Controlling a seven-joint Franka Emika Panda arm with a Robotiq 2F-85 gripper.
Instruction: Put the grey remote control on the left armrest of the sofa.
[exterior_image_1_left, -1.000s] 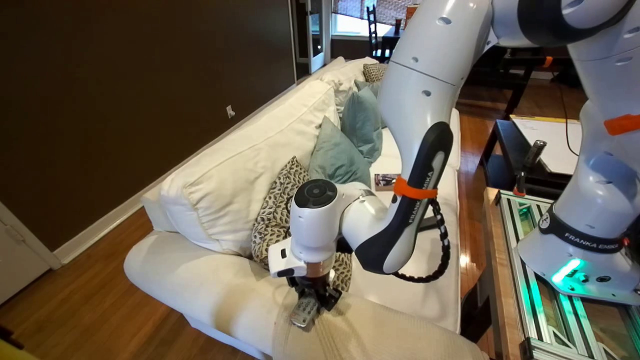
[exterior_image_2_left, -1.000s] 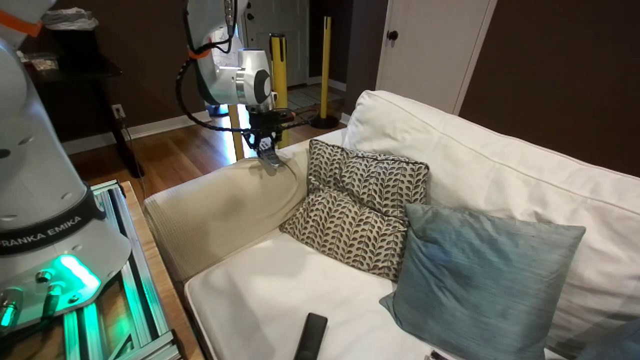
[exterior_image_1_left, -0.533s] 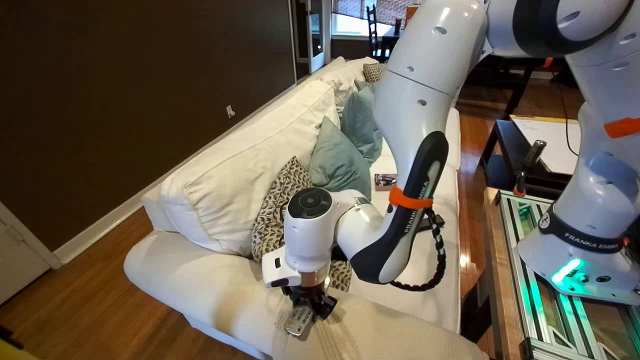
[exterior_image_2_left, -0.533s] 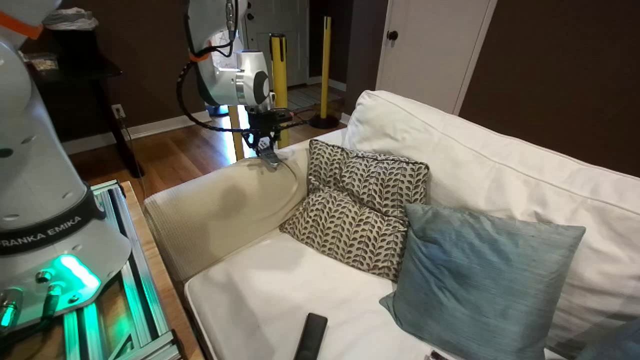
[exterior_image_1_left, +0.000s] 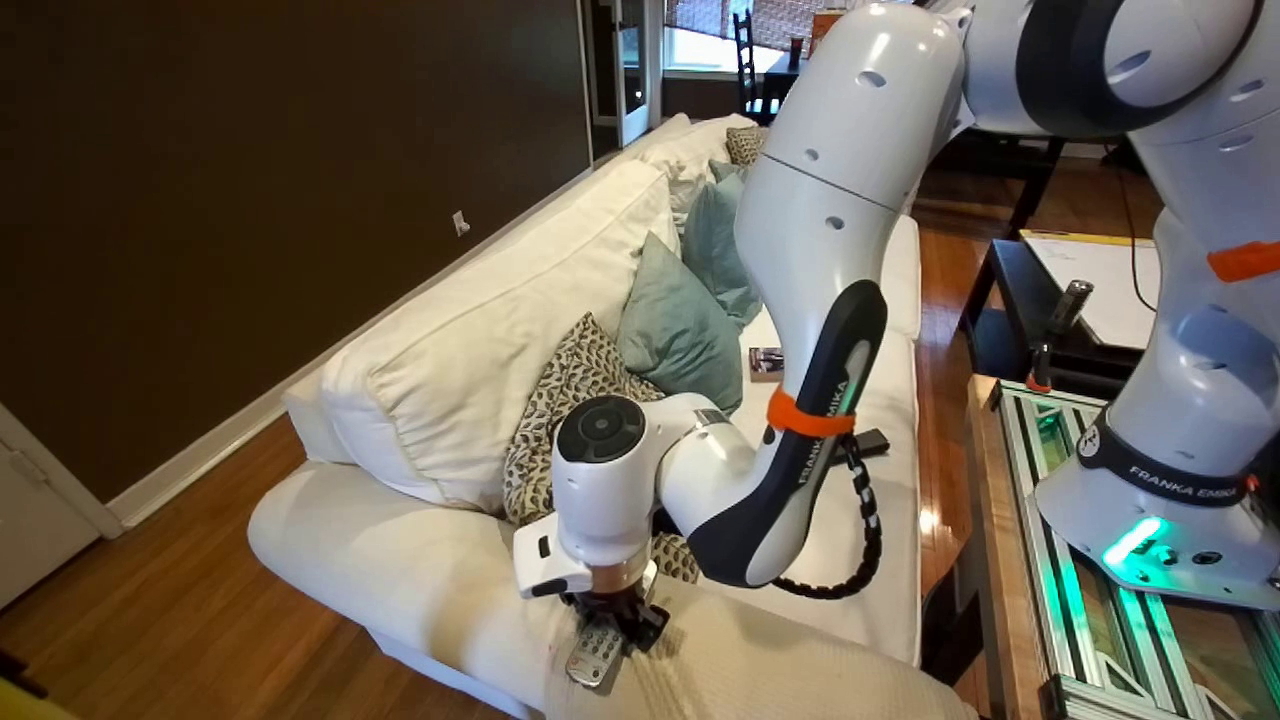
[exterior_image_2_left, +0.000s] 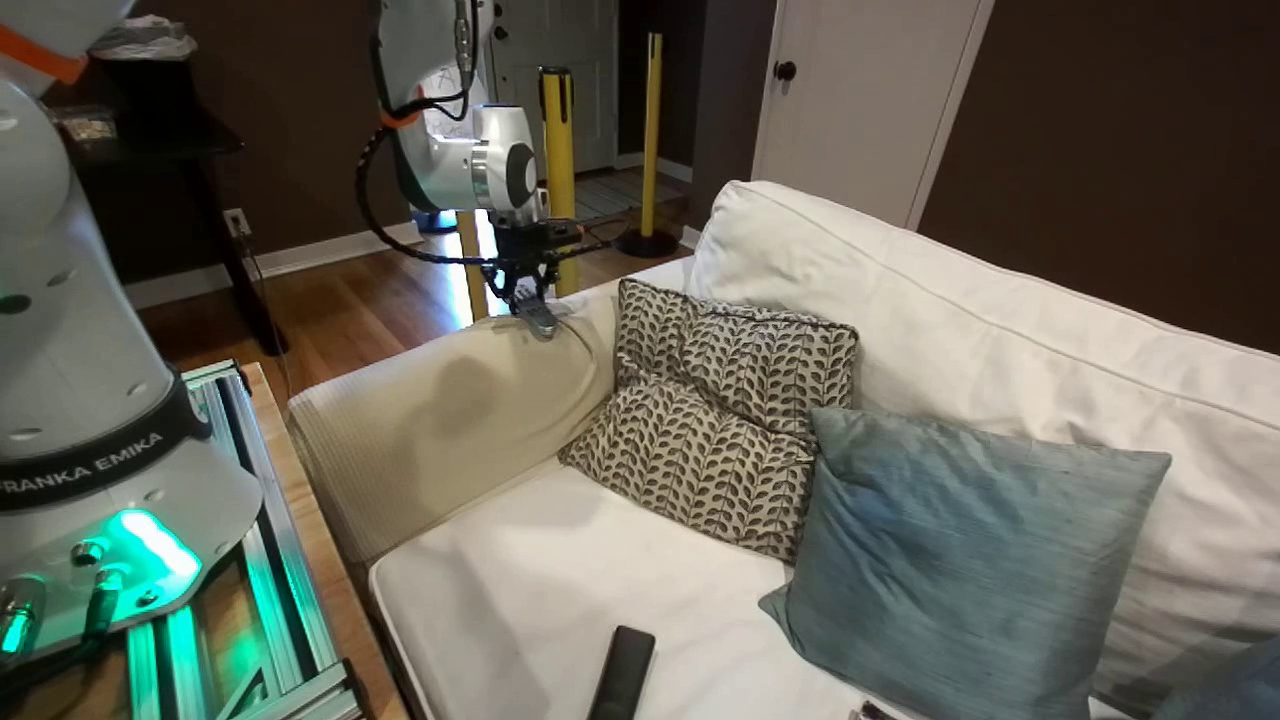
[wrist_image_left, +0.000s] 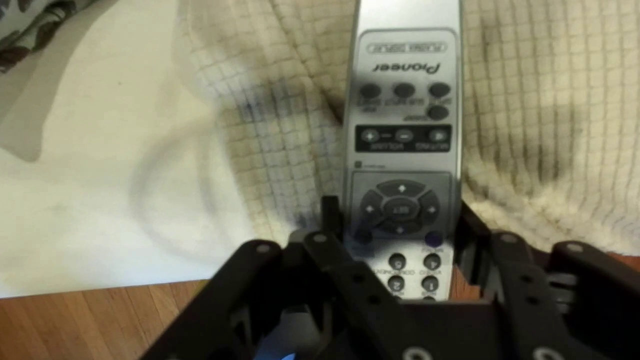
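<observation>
The grey remote control (exterior_image_1_left: 597, 652) is silver with rows of dark buttons. My gripper (exterior_image_1_left: 625, 628) is shut on its sides, as the wrist view shows with the fingers (wrist_image_left: 400, 220) against both edges of the remote (wrist_image_left: 404, 160). The remote also shows tilted, lower end down, in an exterior view (exterior_image_2_left: 537, 318). It is over the top of the left armrest (exterior_image_2_left: 430, 430), a cream bolster partly under a ribbed cover; I cannot tell if it touches. The armrest (exterior_image_1_left: 760, 650) is at one end of the cream-white sofa (exterior_image_2_left: 560, 570). The remote's upper end is hidden by the gripper.
A black-and-white patterned cushion (exterior_image_2_left: 720, 420) leans beside the armrest. A teal cushion (exterior_image_2_left: 970, 560) is beyond it. A black remote (exterior_image_2_left: 622, 675) and a printed booklet (exterior_image_1_left: 767, 363) lie on the seat. The robot's base table (exterior_image_1_left: 985, 470) stands along the sofa front.
My arm has come slightly lower and outward over the armrest, carrying the grey remote with it. The grip on the remote looks the same.
</observation>
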